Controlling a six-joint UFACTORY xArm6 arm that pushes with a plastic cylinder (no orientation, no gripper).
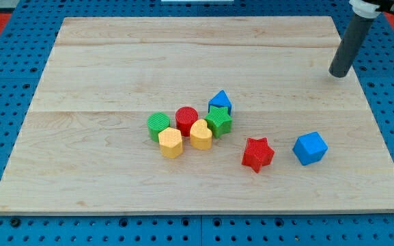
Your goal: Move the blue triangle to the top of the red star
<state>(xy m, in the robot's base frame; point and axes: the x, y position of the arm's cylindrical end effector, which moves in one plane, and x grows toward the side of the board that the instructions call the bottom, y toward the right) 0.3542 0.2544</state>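
Observation:
The blue triangle (220,102) sits at the top right of a cluster of blocks near the board's middle, touching a green star (218,120). The red star (257,154) lies alone to the lower right of the cluster, well apart from the blue triangle. My tip (338,74) rests on the board near the view's upper right, far from both, to the right of and above the blue triangle.
The cluster also holds a red cylinder (186,117), a green cylinder (158,126), a yellow hexagon (171,142) and a yellow heart (201,134). A blue cube (310,148) lies just right of the red star. The wooden board (115,61) lies on a blue pegboard.

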